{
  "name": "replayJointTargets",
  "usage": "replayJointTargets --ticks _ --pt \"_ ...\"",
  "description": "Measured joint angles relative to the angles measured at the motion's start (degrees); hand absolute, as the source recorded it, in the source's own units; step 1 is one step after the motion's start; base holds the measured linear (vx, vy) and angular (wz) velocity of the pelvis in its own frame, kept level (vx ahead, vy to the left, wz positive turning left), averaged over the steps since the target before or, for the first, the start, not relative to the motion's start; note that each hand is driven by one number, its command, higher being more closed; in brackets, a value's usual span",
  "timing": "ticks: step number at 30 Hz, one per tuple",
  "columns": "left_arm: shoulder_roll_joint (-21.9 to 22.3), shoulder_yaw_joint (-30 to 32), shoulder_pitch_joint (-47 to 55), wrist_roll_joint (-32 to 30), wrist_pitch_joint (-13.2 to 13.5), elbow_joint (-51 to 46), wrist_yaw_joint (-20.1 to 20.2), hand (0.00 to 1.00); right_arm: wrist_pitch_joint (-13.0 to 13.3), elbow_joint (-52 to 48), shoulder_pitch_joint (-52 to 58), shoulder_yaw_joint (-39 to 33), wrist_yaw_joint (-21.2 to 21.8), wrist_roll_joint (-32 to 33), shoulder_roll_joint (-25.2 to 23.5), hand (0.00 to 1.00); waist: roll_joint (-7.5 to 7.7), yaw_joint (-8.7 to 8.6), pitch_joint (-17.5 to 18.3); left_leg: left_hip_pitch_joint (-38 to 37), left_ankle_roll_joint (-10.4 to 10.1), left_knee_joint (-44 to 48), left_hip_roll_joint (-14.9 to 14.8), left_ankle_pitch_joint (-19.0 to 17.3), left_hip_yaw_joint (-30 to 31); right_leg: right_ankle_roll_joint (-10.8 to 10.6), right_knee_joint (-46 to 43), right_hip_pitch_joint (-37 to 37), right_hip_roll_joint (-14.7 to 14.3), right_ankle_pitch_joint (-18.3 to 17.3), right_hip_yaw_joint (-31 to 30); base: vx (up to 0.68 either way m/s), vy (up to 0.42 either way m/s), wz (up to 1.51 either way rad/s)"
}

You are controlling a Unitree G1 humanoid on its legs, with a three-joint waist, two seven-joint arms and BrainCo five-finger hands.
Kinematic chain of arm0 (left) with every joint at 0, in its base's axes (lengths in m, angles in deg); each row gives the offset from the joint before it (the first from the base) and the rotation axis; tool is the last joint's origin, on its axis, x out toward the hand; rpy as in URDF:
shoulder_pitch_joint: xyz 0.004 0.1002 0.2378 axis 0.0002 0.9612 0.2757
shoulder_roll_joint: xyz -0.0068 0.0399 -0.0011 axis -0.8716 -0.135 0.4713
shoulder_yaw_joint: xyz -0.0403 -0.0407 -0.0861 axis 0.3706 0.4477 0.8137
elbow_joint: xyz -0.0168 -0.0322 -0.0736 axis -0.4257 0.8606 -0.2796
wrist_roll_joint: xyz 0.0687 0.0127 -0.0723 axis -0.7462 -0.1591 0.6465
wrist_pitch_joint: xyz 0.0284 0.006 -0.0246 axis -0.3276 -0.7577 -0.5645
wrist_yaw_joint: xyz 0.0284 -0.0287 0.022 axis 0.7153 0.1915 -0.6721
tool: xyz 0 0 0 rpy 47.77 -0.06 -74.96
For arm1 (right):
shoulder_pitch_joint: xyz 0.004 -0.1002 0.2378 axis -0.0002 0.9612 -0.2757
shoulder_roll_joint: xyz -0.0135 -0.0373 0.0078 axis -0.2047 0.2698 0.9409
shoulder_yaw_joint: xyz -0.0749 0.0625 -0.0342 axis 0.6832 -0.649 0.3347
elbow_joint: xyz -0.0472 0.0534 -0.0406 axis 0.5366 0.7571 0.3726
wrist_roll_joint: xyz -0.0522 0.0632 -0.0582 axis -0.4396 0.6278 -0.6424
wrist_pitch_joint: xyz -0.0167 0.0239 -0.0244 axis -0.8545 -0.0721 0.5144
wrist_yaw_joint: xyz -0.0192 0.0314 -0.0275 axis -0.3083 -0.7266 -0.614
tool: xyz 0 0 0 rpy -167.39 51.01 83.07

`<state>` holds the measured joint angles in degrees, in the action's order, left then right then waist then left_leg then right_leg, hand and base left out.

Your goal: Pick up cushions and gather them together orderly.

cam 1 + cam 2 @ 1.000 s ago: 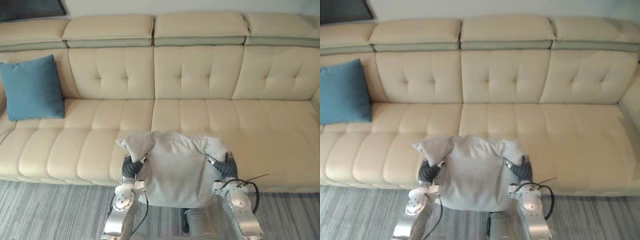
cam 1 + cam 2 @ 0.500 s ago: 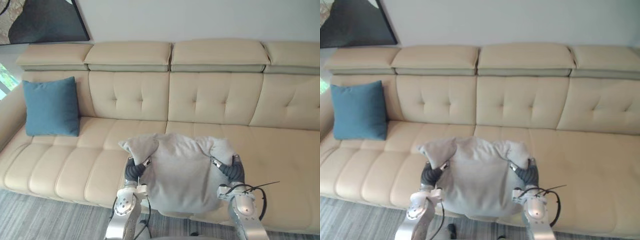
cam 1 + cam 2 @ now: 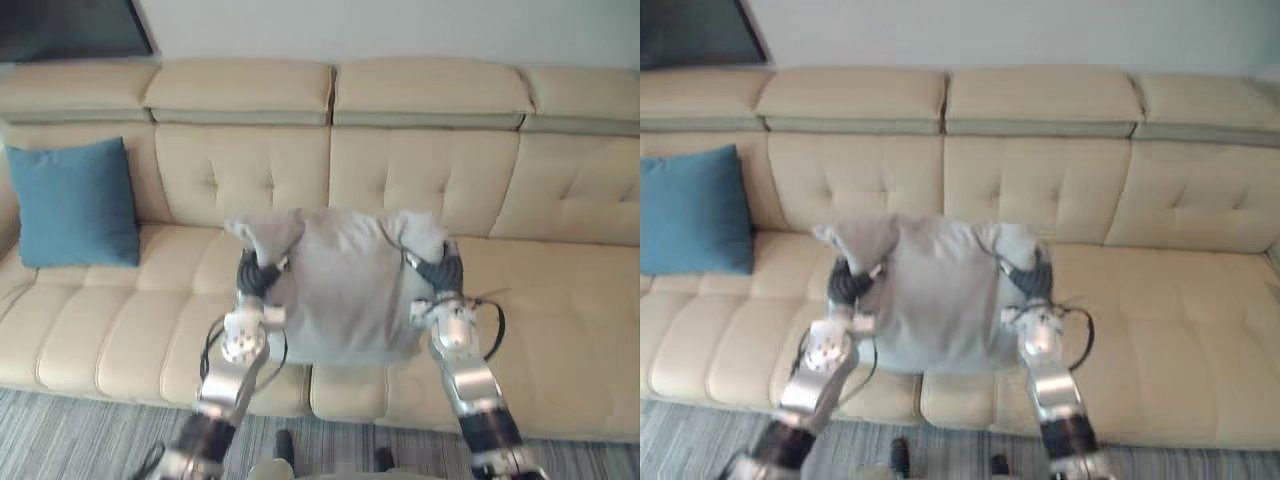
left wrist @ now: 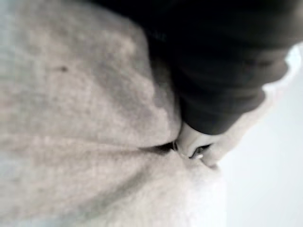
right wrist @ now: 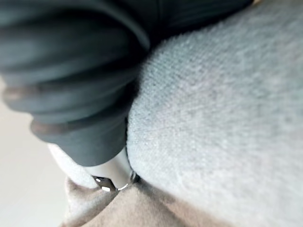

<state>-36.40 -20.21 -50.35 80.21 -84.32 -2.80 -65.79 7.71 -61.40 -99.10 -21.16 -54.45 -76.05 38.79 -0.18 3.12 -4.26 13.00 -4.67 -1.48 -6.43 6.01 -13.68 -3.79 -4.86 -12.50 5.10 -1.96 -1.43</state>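
**Grey cushion held aloft by its two upper corners, blue one at the sofa's far end**

The left hand (image 3: 257, 274) sits at the 10 o'clock corner of the grey cushion (image 3: 345, 290), and the right hand (image 3: 439, 271) at its 2 o'clock corner. Each hand is sunk into the soft fabric, which bunches up over its dark cover. In both wrist views the cloth swallows the grasp, but both hands are closed on the cushion.

Taking the cushion at two matching corners makes sense. It hangs flat and square between the arms, with its face toward the head camera, and it neither folds nor swings.

The grey cushion is off the seat (image 3: 120, 300), raised in front of the backrest (image 3: 240, 170) near the middle of the cream sofa (image 3: 560, 290). It touches nothing but the hands.

The blue cushion (image 3: 75, 203) is well apart from it, at about 9 o'clock. It stands upright against the backrest at the sofa's left end. That propped pose gives a ready model for an orderly row.

By my judgement the carry is under way. The grey cushion now needs to travel straight forward and be set down upright against the backrest near the sofa's middle. The likely hazard is the limp fabric slumping forward on release.
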Motion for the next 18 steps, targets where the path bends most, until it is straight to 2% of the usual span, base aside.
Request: replayJointTargets --ticks 5,8,12,18 --pt "-2.0 0.2 -13.9 0.4 1.4 6.0 -4.2 1.0 -0.1 2.1 -12.9 -0.4 -6.2 -2.1 3.6 1.0 -0.13 0.05 -1.5 7.0 0.4 0.0 0.0 1.6 -0.4 -0.1 -3.6 -9.0 -0.1 0.1 -0.8 -0.09 0.0 -0.06" --pt "-3.1 0.4 -23.1 1.6 2.1 11.4 -4.8 1.0 -0.3 6.3 -20.9 -1.9 -8.9 -2.1 5.4 1.0 -0.31 0.06 -3.0 9.9 0.5 -0.9 -0.1 3.0 -0.5 -0.1 -5.2 -13.2 -0.3 0.1 -0.9 -0.06 0.005 -0.01" --pt "-3.6 0.8 -33.3 2.7 2.1 19.4 -4.6 1.0 -0.8 10.1 -28.1 -2.9 -10.5 -1.8 6.9 1.0 -1.24 -0.05 -5.1 12.6 0.6 -3.6 0.0 5.7 0.1 0.0 -6.0 -17.0 -0.6 0.4 -0.3 -0.03 0.0 0.07" --pt "-3.5 2.4 -41.0 4.6 2.0 27.6 -4.2 1.0 -1.3 18.2 -37.1 -3.6 -10.6 1.9 7.2 1.0 -1.27 -0.04 -7.9 16.8 0.3 -4.3 -0.5 7.6 0.3 0.2 -6.9 -21.6 -1.0 0.6 0.0 0.0 -0.006 0.04"
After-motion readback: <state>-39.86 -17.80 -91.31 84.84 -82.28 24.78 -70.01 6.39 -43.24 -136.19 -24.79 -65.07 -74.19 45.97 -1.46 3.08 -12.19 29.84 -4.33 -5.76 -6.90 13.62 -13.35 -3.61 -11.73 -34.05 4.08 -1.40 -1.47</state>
